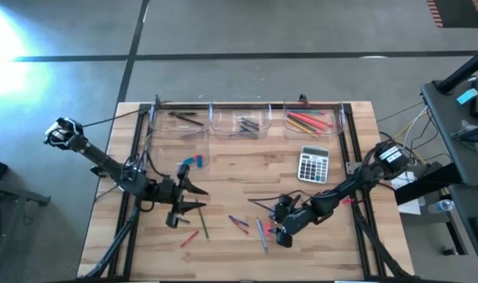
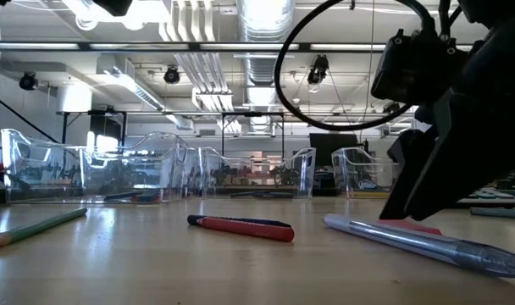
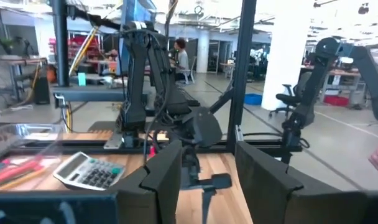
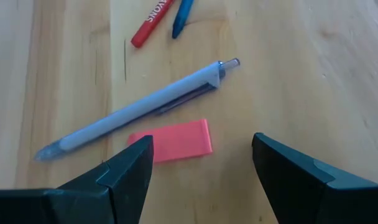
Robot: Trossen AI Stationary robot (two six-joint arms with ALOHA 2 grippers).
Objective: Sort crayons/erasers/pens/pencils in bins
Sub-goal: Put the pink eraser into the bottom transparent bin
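Overhead, right end effector [image 1: 281, 230] hovers low over scattered sticks on the wooden bench [image 1: 223, 169]; its wrist view shows spread fingers straddling a flat pink eraser [image 4: 171, 140] beside a pale plastic pen [image 4: 136, 109].

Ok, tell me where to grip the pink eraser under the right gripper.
Probably across its short width, mid-length, coming straight down. The pink eraser lies flat, and the open right gripper already hangs above it. The pen lies close along one long edge, so that finger has little room.
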